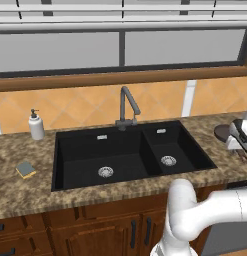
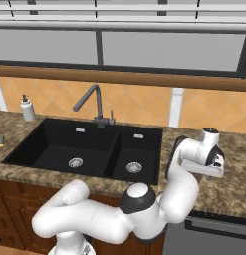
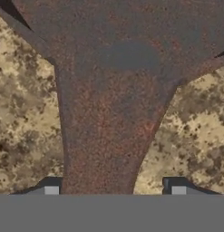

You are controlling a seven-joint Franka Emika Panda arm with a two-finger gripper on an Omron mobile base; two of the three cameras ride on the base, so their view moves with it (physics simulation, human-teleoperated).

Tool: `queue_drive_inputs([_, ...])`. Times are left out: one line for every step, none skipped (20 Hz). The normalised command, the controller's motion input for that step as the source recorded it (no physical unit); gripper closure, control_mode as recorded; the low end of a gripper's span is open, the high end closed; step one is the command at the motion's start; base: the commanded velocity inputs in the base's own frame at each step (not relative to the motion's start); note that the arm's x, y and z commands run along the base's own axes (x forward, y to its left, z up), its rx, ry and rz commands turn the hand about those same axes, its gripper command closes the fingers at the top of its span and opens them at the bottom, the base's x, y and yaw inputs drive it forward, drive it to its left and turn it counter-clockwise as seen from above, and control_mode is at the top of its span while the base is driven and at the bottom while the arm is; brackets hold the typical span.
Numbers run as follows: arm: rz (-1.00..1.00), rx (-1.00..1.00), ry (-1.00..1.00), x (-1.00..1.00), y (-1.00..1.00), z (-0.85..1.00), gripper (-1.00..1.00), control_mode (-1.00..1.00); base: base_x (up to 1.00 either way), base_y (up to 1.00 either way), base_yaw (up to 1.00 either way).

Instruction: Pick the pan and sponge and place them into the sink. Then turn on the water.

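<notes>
In the left base view, the black sink (image 1: 130, 152) sat in the speckled stone counter (image 1: 25, 192), its large basin on the left and the small one on the right, each with a silver drain. The dark faucet (image 1: 127, 107) rose behind the divider, with nothing coming from its spout. The sponge (image 1: 25, 169) lay on the counter left of the sink, well apart from it, and a white soap bottle (image 1: 36, 125) stood further back near the wall. At the right edge, a slice of the dark brown pan (image 1: 222, 132) lay on the counter right of the sink, with the robot's hand over it.

In the right base view, the arm bent up and over to the counter right of the sink, its hand pointing down there; the pan was hidden behind it.

In the hand view, the pan's handle ran up between the two fingertips of the gripper (image 3: 114, 190) to the pan body at the top, resting on the counter. The fingers stood on either side of the handle with counter showing in the gaps, so I could not tell whether they gripped it.
</notes>
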Motion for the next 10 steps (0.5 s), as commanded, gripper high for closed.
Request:
queue_drive_inputs([0.00,0.05,0.00,-0.03,0.00,-0.62,1.00,-1.00,0.00,0.00,0.00])
queue_drive_inputs([0.00,0.03,0.00,0.00,0.10,-0.64,1.00,-1.00,0.00,0.00,0.00])
queue_drive_inputs([0.00,0.02,0.00,0.00,0.14,-0.64,1.00,-1.00,0.00,0.00,0.00])
queue_drive_inputs([0.00,0.03,0.00,0.00,0.16,-0.61,1.00,-1.00,0.00,0.00,0.00])
queue_drive_inputs([0.00,0.03,0.00,0.00,0.19,-0.61,1.00,-1.00,0.00,0.00,0.00])
queue_drive_inputs([0.00,0.03,0.00,0.00,0.21,-0.60,1.00,-1.00,0.00,0.00,0.00])
queue_drive_inputs([0.00,0.03,0.00,0.00,0.25,-0.58,1.00,-1.00,0.00,0.00,0.00])
queue_drive_inputs([0.00,0.03,0.00,-0.04,0.25,-0.54,1.00,-1.00,0.00,0.00,0.00])
queue_drive_inputs([0.00,0.03,0.00,-0.09,0.32,-0.46,1.00,-1.00,0.00,0.00,0.00])
queue_drive_inputs([0.00,0.02,0.00,-0.16,0.36,-0.28,1.00,-1.00,0.00,0.00,0.00])
